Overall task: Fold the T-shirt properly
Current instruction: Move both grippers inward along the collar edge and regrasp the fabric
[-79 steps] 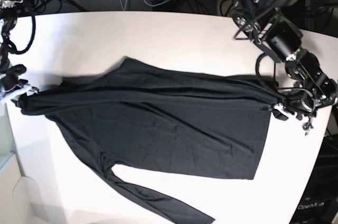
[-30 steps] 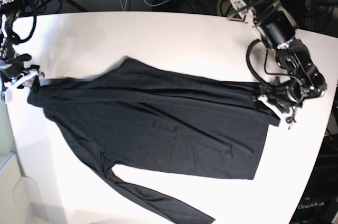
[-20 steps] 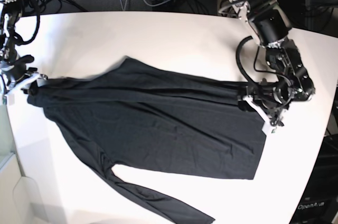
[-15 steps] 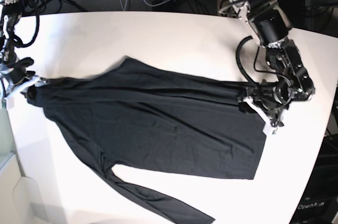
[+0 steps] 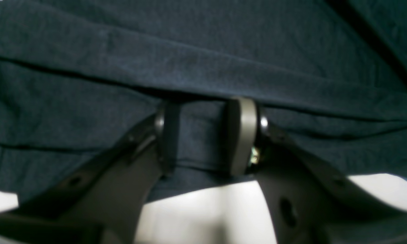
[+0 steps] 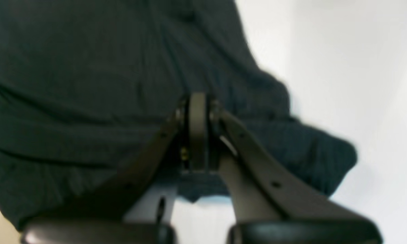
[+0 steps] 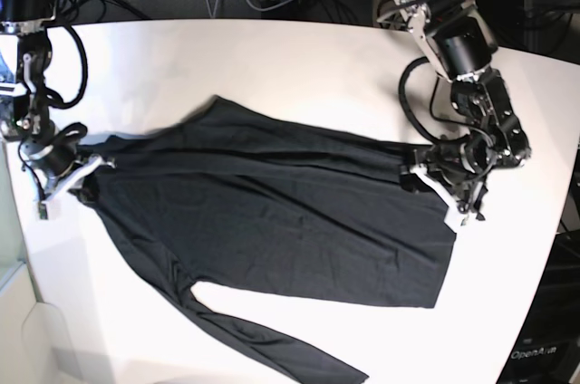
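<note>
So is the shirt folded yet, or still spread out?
Mostly spread: the T-shirt lies flat on the table, one sleeve trailing toward the near edge.

A: What colour is the thin, soft long-sleeved T-shirt (image 7: 272,221)?

B: Plain black, no print; up close in the wrist views it reads as very dark blue-black.

A: And the round-edged table (image 7: 299,67) under it?

B: White, unpatterned.

A: The arms?

B: Black, with grey-beige pads (image 5: 242,135) on the left gripper (image 5: 205,135).
</note>
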`<state>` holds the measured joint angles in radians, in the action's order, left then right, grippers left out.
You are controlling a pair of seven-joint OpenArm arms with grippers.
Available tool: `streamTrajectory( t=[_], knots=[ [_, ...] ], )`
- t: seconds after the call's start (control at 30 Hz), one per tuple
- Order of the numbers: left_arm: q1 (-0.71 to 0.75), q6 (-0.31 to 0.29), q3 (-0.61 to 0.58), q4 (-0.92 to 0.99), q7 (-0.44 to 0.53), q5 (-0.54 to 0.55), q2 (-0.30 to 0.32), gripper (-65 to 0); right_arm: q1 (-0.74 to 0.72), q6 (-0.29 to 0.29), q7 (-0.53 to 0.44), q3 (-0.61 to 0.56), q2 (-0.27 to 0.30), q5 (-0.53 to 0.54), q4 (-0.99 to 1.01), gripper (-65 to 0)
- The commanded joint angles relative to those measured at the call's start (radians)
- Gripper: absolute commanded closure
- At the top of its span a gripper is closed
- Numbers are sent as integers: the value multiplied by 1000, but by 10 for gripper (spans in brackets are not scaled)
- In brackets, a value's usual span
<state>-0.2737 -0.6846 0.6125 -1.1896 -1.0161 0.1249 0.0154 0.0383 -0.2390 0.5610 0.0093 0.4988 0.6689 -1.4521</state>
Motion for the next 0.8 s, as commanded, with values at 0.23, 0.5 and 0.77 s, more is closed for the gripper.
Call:
streamTrajectory(
  t=[0.23, 0.5, 0.77],
  knots=[
    [-17, -5, -3, 43, 15, 14, 19, -226, -41, 0, -11, -12, 13, 1, 126, 0],
    [6, -5, -3, 43, 4, 14, 48, -226, -10, 0, -52, -13, -18, 1, 179, 0],
    [81, -5, -3, 37, 4, 14, 85, -226, 33, 0, -97, -13, -16, 1, 255, 0]
  ],
)
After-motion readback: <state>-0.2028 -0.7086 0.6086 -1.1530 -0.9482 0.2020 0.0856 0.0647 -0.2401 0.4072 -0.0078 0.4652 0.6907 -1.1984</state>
